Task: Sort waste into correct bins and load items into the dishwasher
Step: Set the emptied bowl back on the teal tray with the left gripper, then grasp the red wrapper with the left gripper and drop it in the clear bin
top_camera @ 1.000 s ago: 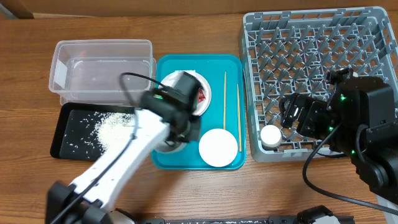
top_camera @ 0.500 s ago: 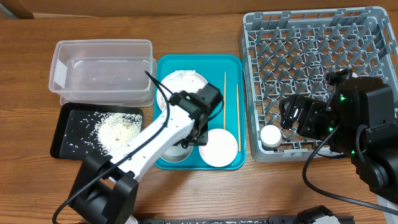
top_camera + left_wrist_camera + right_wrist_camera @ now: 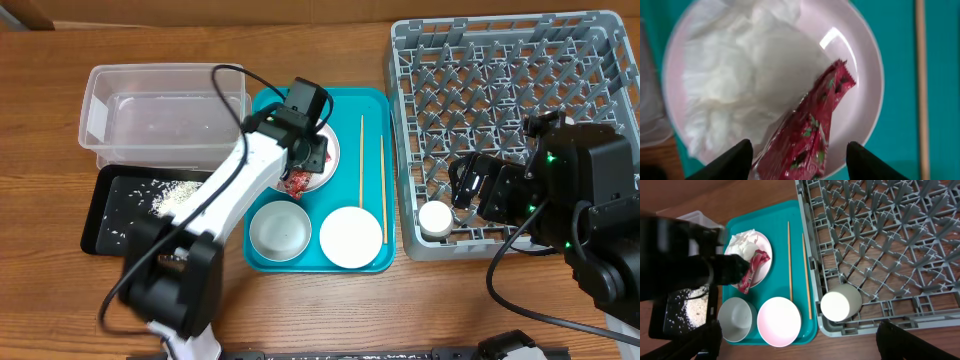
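Note:
A white plate point(image 3: 860, 65) on the teal tray point(image 3: 375, 105) carries a crumpled white napkin point(image 3: 750, 70) and a red foil wrapper point(image 3: 810, 130). My left gripper point(image 3: 799, 162) hangs open just over the wrapper point(image 3: 300, 182), a finger apart on each side. A grey bowl point(image 3: 279, 229), a pink bowl point(image 3: 351, 237) and two chopsticks point(image 3: 362, 160) also lie on the tray. A white cup point(image 3: 436, 218) lies in the front left corner of the grey rack point(image 3: 510, 70). My right gripper point(image 3: 800, 347) stands wide open and empty above that corner.
A clear tub point(image 3: 160, 110) stands left of the teal tray. In front of it a black tray point(image 3: 110, 235) holds rice grains point(image 3: 175, 200). The left arm point(image 3: 230, 190) reaches across the black tray's right end.
The left arm has swung round and off the grey bowl. Its jaws have opened over the plate. The right arm has not moved.

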